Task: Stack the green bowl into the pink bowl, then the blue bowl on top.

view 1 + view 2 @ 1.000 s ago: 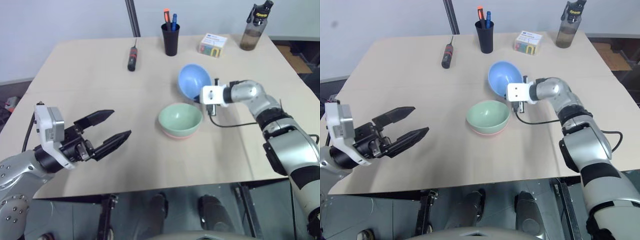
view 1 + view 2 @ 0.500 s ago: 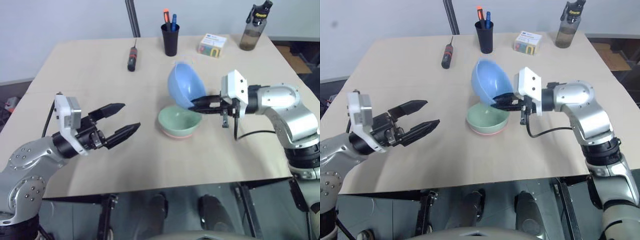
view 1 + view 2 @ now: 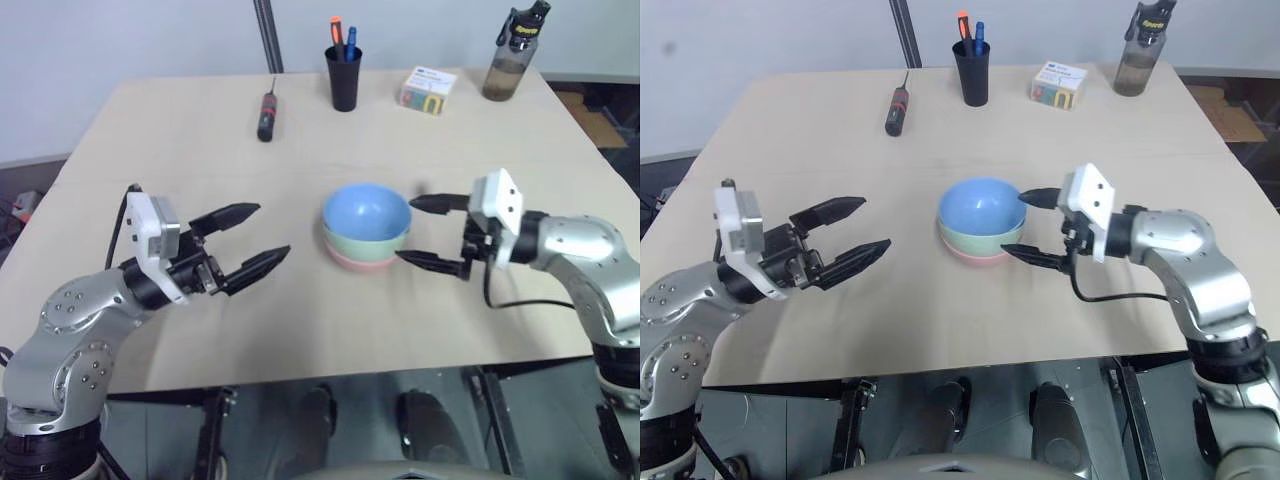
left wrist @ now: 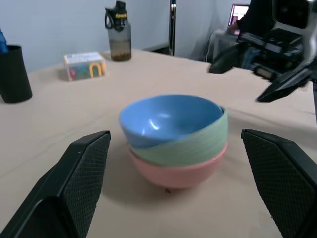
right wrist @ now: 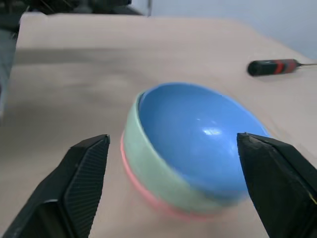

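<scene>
Only 'Sports' on the bottle can be read: the label on the small box (image 3: 427, 89) at the back of the worktop (image 3: 150, 160) is too small to make out. The blue bowl (image 3: 366, 211) sits tilted in the green bowl (image 3: 370, 245), which hides all but the outer side of the pink bowl (image 3: 358, 263). The right end effector (image 3: 429, 233) is open just beside the stack, empty; the left end effector (image 3: 248, 241) is open, well apart.

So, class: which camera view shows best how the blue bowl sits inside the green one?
The left wrist view: from the side, the blue bowl sits tilted in the green bowl. The right wrist view shows the same tilt closer but blurrier. The eye views look down into it, hiding the tilt.
</scene>
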Controlling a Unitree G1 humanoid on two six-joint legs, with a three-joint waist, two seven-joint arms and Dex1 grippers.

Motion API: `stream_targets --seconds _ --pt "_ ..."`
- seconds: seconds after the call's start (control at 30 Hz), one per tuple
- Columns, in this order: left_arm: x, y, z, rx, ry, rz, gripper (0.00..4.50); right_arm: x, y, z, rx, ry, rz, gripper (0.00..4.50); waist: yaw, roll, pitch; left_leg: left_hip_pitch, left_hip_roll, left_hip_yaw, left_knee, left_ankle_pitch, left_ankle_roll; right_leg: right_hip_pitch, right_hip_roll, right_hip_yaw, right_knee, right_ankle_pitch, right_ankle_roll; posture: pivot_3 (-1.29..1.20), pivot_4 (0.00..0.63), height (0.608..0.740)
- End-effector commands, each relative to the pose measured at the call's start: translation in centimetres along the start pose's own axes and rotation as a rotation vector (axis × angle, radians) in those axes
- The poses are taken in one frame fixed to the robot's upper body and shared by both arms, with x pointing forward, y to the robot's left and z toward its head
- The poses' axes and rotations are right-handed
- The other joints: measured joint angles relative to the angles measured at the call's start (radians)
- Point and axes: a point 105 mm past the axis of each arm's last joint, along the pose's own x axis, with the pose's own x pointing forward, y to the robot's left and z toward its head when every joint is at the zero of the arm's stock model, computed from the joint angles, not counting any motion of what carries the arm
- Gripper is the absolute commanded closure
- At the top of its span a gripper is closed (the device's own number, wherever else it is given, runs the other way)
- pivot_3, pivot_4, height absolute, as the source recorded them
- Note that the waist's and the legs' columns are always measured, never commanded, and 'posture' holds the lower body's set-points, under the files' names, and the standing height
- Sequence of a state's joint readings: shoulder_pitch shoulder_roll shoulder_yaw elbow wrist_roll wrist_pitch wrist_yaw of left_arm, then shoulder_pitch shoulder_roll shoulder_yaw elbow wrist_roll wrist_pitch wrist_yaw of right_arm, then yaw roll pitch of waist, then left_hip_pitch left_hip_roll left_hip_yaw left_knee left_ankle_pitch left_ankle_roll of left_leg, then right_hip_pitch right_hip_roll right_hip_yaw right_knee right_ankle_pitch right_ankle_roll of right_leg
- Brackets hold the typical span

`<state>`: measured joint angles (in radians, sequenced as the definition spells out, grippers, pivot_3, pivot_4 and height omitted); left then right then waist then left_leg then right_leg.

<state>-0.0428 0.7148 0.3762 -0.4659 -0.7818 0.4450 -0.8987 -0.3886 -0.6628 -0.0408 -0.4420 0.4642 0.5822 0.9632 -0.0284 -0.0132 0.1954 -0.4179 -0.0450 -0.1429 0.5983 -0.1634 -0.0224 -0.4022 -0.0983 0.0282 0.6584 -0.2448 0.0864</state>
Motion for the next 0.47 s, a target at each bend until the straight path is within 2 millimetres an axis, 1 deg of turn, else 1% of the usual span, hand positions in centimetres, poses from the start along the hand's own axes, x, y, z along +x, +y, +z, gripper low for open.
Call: stream_targets --seconds 0.03,0.13,0.17,0.23,0.27,0.3,0.37,0.47 --pt "-0.6 -0.3 0.5 -0.014 -0.025 -0.063 0.0 -3.3 0.0 0.6 0.002 -0.04 -0.114 0.16 0.001 0.0 0.0 0.0 0.0 0.0 0.0 0.0 0.0 0.0 0.0 0.0 0.0 0.0 -0.001 0.0 0.15 0.74" --pt "-1.7 0.2 0.0 0.001 0.016 -0.049 0.0 -6.8 0.7 -0.7 0.036 0.035 -0.189 0.16 0.011 0.0 0.0 0.0 0.0 0.0 0.0 0.0 0.0 0.0 0.0 0.0 0.0 -0.002 -0.003 0.0 0.15 0.74" --pt "-2.1 0.4 -0.2 0.005 0.029 -0.04 0.0 -7.6 0.9 -1.0 0.032 0.057 -0.207 0.16 0.012 0.0 0.0 0.0 0.0 0.0 0.0 0.0 0.0 0.0 0.0 0.0 0.0 -0.002 -0.003 0.0 0.15 0.74" --pt "-3.5 1.0 -0.6 -0.019 0.07 -0.019 0.0 -10.6 1.0 -1.2 0.047 0.112 -0.293 0.16 0.015 0.0 0.0 0.0 0.0 0.001 0.0 0.0 0.0 0.0 -0.001 0.0 0.0 -0.002 -0.003 0.0 0.15 0.74" --pt "-4.1 1.2 -0.7 -0.031 0.084 -0.011 0.0 -11.6 1.1 -1.1 0.054 0.128 -0.319 0.16 0.015 0.001 0.0 0.0 0.0 0.001 0.0 0.0 0.0 0.0 -0.001 0.0 -0.001 -0.002 -0.003 0.0 0.15 0.74" --pt "-4.4 1.3 -0.8 -0.046 0.095 -0.01 0.0 -12.3 1.2 -1.0 0.06 0.137 -0.337 0.16 0.014 0.0 0.0 0.0 0.0 0.002 0.0 0.0 0.001 0.0 -0.001 0.0 -0.001 -0.002 -0.003 0.0 0.15 0.74" --pt "-4.8 1.3 -0.8 -0.064 0.105 -0.012 0.0 -12.8 1.4 -0.7 0.069 0.14 -0.347 0.16 0.013 0.0 0.0 0.001 0.001 0.002 0.0 0.0 0.001 0.001 0.0 0.0 -0.001 -0.004 0.001 0.0 0.15 0.74" --pt "-5.2 1.3 -1.3 -0.069 0.15 -0.018 0.0 -12.7 1.6 -0.4 0.073 0.14 -0.34 0.16 0.013 0.0 -0.001 0.002 0.007 0.005 0.001 -0.001 0.0 0.002 -0.001 0.0 -0.001 -0.004 0.001 0.0 0.15 0.74"
